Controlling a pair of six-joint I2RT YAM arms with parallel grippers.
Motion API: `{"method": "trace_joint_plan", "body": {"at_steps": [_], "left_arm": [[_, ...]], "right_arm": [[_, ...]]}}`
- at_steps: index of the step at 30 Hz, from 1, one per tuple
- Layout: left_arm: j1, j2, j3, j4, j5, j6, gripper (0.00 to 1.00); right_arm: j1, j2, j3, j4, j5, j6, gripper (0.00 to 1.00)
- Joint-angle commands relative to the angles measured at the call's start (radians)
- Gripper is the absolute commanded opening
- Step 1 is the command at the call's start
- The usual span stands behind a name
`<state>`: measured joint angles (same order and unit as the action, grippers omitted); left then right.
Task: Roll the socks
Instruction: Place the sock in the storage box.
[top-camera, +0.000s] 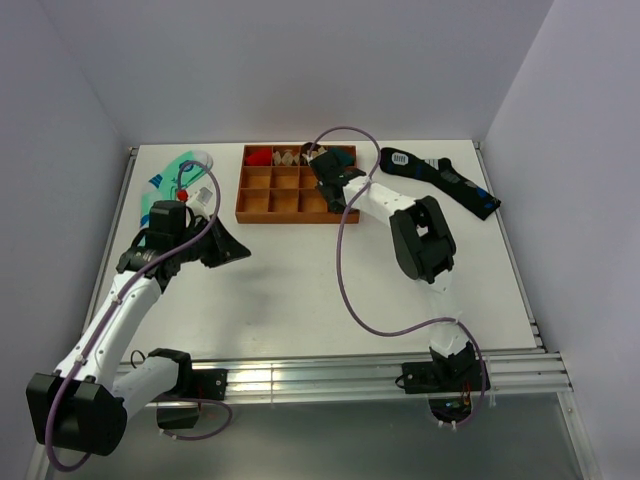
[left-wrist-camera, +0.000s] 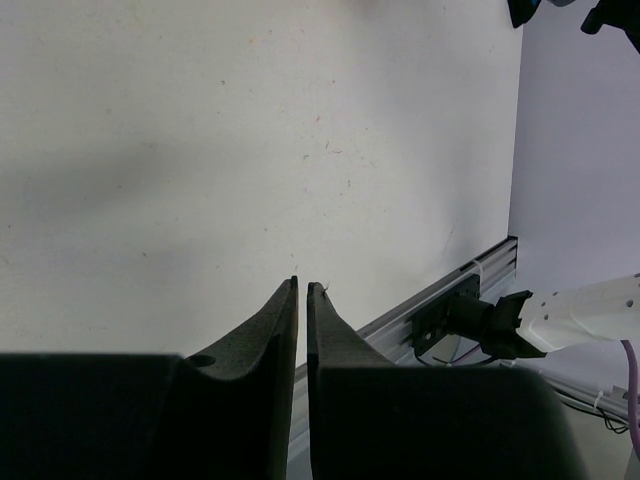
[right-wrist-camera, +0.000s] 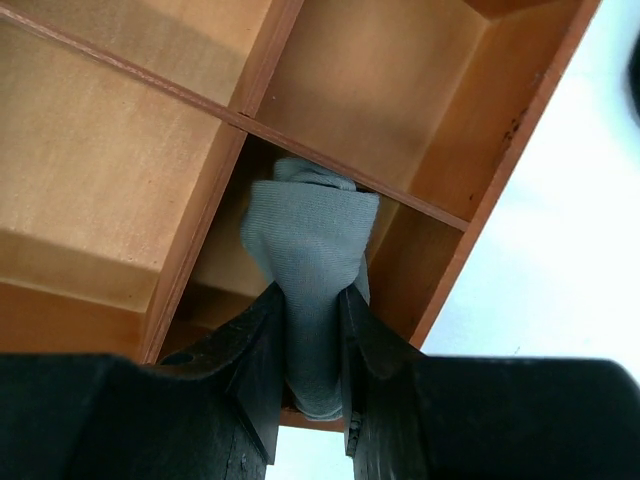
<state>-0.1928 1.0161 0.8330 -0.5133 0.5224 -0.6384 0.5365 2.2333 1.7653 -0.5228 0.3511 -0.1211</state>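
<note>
My right gripper (right-wrist-camera: 312, 300) is shut on the rolled light-grey socks (right-wrist-camera: 312, 250) and holds them over a near corner compartment of the wooden divided tray (right-wrist-camera: 120, 180). In the top view the right gripper (top-camera: 330, 185) is over the tray's right side (top-camera: 285, 215); the socks are hidden under it there. My left gripper (left-wrist-camera: 302, 290) is shut and empty, high over bare white table; in the top view it (top-camera: 232, 250) is left of centre.
A mint-green patterned sock (top-camera: 180, 175) lies at the back left. A long dark navy sock (top-camera: 440, 178) lies at the back right. The tray's back row holds red and other rolled items (top-camera: 262, 155). The aluminium rail (top-camera: 340, 375) runs along the near edge.
</note>
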Motion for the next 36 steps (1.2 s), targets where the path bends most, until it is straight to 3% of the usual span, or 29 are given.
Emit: {"method": "trace_joint_plan", "body": {"at_steps": [1,6,19,36], "left_arm": [[0.004,-0.001,0.049,0.022,0.013,0.028,0.14],[0.004,0.001,0.049,0.018,0.005,0.029,0.14],[0.004,0.013,0.064,0.024,0.011,0.017,0.13],[0.004,0.024,0.081,0.012,0.008,0.019,0.15]], "right_arm": [[-0.015,0.003,0.028,-0.077,-0.073,-0.003,0.0],[-0.059,0.029,0.08,-0.095,-0.247,0.057,0.0],[-0.084,0.103,0.169,-0.169,-0.199,0.098,0.0],[-0.095,0.045,0.143,-0.152,-0.227,0.12,0.33]]}}
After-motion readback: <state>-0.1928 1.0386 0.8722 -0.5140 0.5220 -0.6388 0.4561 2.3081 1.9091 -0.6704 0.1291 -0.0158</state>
